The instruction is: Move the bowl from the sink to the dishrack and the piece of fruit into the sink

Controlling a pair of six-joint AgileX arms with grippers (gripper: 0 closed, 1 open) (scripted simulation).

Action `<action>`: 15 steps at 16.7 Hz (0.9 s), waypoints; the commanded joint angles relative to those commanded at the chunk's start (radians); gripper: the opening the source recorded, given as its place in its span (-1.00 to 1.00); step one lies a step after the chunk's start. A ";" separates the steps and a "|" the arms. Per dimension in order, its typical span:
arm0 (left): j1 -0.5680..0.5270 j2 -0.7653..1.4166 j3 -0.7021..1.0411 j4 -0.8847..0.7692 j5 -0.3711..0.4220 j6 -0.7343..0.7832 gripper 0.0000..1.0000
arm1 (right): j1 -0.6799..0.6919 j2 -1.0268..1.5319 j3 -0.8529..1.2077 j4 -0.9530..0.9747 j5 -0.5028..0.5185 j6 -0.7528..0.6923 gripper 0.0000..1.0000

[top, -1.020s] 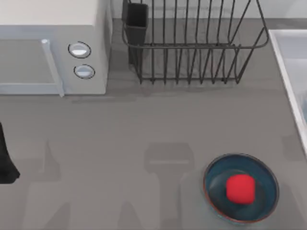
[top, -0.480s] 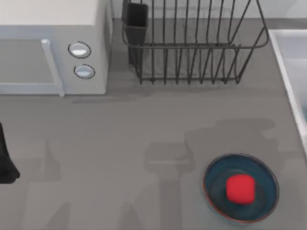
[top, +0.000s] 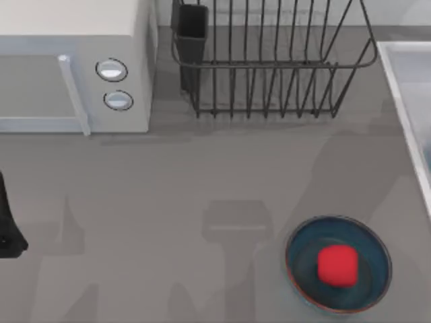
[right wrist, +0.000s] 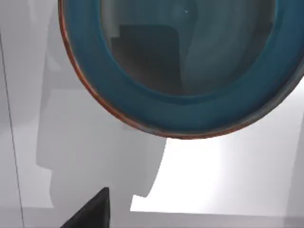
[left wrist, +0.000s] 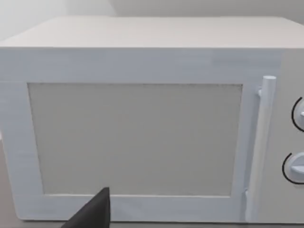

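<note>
1. Top view: the grey table [top: 168, 182] is being seen from above. The dishrack [top: 269, 67] is standing at the upper middle of the frame, with its black utensil cup [top: 192, 30] at the rack's upper left corner. A white microwave [top: 74, 67] is taking up the upper left. The sink [top: 404, 101] is being cut off by the right edge, so that only its pale rim is in view. At the lower right, the piece of fruit [top: 337, 264] is being carried in a shallow blue dish [top: 300, 269], well apart from the sink. The left arm [top: 7, 225] is being kept at the left edge of the frame.

2. Left wrist view: the microwave's door [left wrist: 135, 137] and handle [left wrist: 259, 147] are being faced squarely. A dark part of the left gripper [left wrist: 92, 211] is being shown in front of it; its grip cannot be made out.

3. Right wrist view: the bowl [right wrist: 142, 104] is lying in the sink [right wrist: 228, 175], on its pale floor, and is being viewed from directly above. A dark part of the right gripper [right wrist: 90, 211] is hanging over the basin, apart from the bowl; whether it is released or clenched cannot be told.
</note>
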 joint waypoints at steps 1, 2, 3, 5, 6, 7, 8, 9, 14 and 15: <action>0.000 0.000 0.000 0.000 0.000 0.000 1.00 | -0.012 0.056 0.074 -0.019 0.002 -0.008 1.00; 0.000 0.000 0.000 0.000 0.000 0.000 1.00 | -0.023 0.106 0.142 -0.035 0.004 -0.015 1.00; 0.000 0.000 0.000 0.000 0.000 0.000 1.00 | -0.033 0.149 0.204 -0.048 0.006 -0.021 1.00; 0.000 0.000 0.000 0.000 0.000 0.000 1.00 | -0.048 0.211 0.300 -0.063 0.010 -0.030 1.00; 0.000 0.000 0.000 0.000 0.000 0.000 1.00 | -0.054 0.232 0.333 -0.067 0.011 -0.034 1.00; 0.000 0.000 0.000 0.000 0.000 0.000 1.00 | -0.058 0.246 0.357 -0.070 0.012 -0.036 1.00; 0.000 0.000 0.000 0.000 0.000 0.000 1.00 | -0.060 0.253 0.370 -0.071 0.012 -0.037 1.00; 0.000 0.000 0.000 0.000 0.000 0.000 1.00 | -0.060 0.254 0.371 -0.071 0.012 -0.037 1.00; 0.000 0.000 0.000 0.000 0.000 0.000 1.00 | -0.055 0.253 0.367 -0.067 0.012 -0.036 1.00; 0.000 0.000 0.000 0.000 0.000 0.000 1.00 | -0.055 0.259 0.360 -0.055 0.013 -0.035 1.00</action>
